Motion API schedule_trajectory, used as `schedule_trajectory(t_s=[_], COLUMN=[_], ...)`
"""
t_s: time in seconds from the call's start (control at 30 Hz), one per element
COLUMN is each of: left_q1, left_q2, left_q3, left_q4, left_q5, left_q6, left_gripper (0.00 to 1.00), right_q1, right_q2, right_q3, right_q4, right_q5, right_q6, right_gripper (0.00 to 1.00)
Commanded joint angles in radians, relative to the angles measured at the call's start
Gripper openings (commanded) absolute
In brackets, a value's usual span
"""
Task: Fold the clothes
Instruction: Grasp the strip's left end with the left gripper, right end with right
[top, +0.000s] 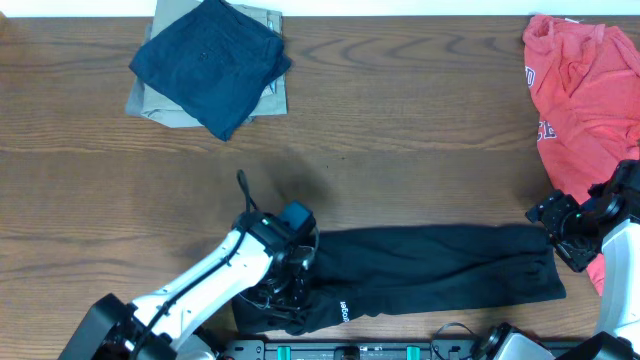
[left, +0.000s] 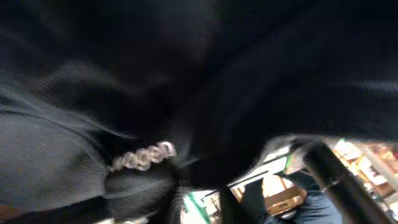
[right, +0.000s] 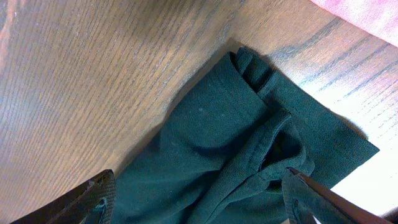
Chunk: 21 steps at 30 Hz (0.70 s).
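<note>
Black T-shirt (top: 430, 268) stretches lengthwise left to right along the lower frame; right pincer (top: 548, 230) released, left pincer (top: 290, 293) buried in cloth, cannot tell.

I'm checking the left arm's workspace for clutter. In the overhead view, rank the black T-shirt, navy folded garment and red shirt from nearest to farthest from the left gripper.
1. black T-shirt: directly at the left gripper, along the near edge.
2. navy folded garment: far left, lying on a light grey garment.
3. red shirt: far right corner.
</note>
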Motion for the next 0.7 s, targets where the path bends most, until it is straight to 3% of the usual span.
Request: schedule_trajectory(t_s=[0.0,0.1,0.17,0.23,0.3,0.5,0.67], left_q1=[-0.021,-0.02,-0.018,-0.018,-0.018,-0.018,-0.018], left_q2=[-0.016,-0.016,-0.016,-0.019,-0.03,-0.12,-0.129], left_q3=[-0.002,-0.002,0.003,0.02,0.05,0.117,0.115], left_q4=[-0.006,-0.002,0.008,0.013,0.009,0.044,0.133], left_q5=[0.008,0.008,0.008,0.008,0.008,-0.018,-0.018], left_q6=[0.001,-0.002,-0.001,-0.001,0.0,0.013,-0.069], left_gripper=[0.73,0.72,0.62,0.39,0.06,0.06,0.06], right_q1=[-0.017,-0.017,-0.017,-0.017,-0.017,-0.016,0.004], right_q2=[-0.013,-0.013,-0.013,-0.013,-0.013,-0.013,-0.013], right_q3=[-0.002,-0.002,-0.002,-0.002,-0.002,-0.002,-0.002], right_q4=[0.0,0.0,0.0,0.0,0.0,-0.01,-0.01], right_q5=[-0.005,-0.005,-0.005,-0.005,-0.008,-0.008,-0.044], right_q6=[-0.016,-0.016,-0.016,-0.016,-0.016,-0.016,-0.016], right_gripper=[0.84,0.83,0.84,0.84,0.84,0.83,0.71])
